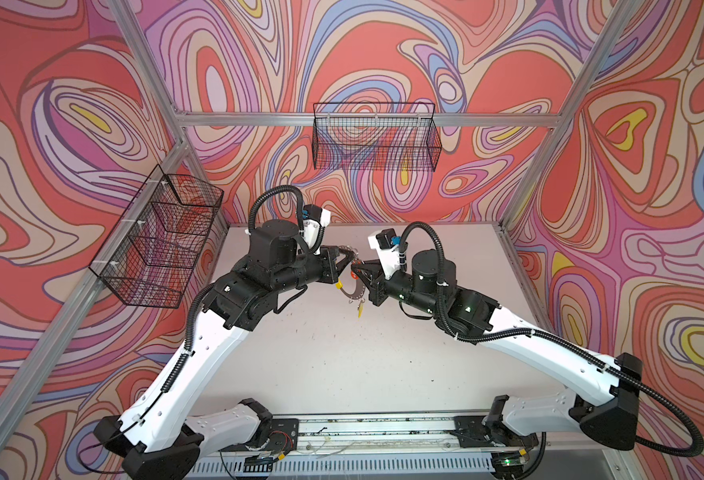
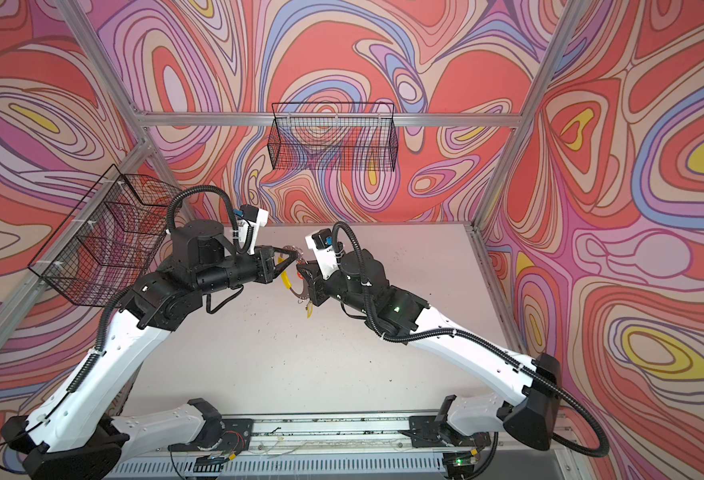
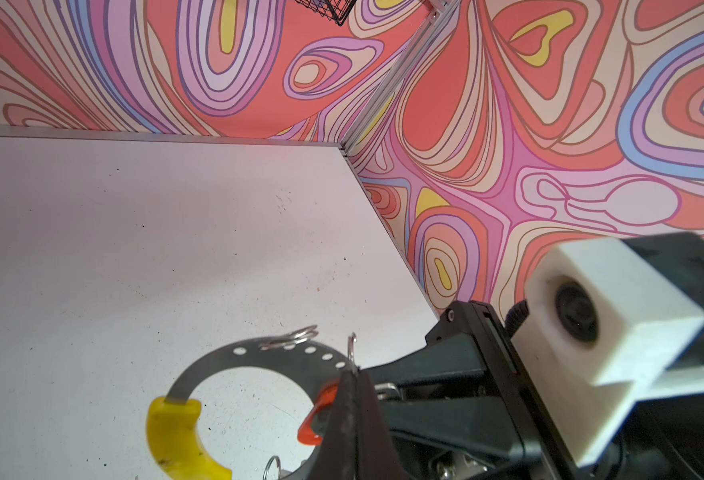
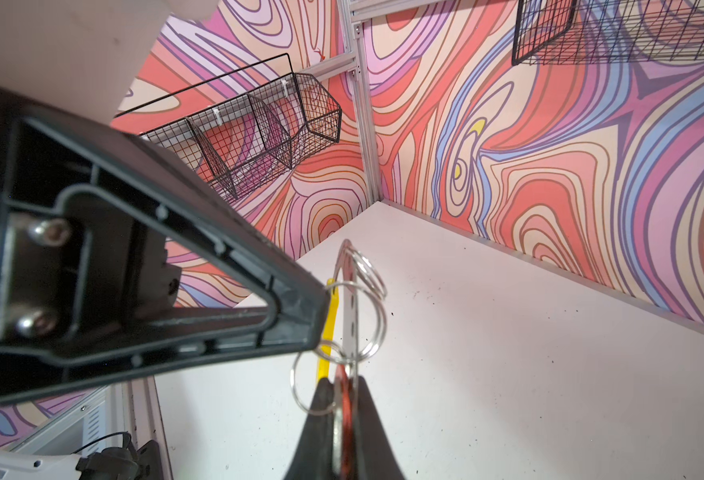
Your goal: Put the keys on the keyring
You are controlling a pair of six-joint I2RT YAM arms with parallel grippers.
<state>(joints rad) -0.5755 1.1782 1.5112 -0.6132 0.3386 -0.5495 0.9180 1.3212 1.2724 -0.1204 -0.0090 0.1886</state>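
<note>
While the left pincer (image 3: 352, 376) pinches a wire split ring (image 3: 352, 347) on the flat grey keyring (image 3: 254, 357) above the white bench (image 3: 113, 249) and the right pincer (image 4: 342, 386) grips the red-tagged key (image 3: 314, 419), a skewed push could slip either loose.

Both top views: high, front, looking down over table (image 1: 342, 353); wrist views close, sharing keyring (image 3: 258, 358).

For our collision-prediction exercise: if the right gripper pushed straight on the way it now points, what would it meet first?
Probably the keyring, edge-on just past the right gripper, whose jaws pinch the red tag; the left gripper sits close beside that line.
</note>
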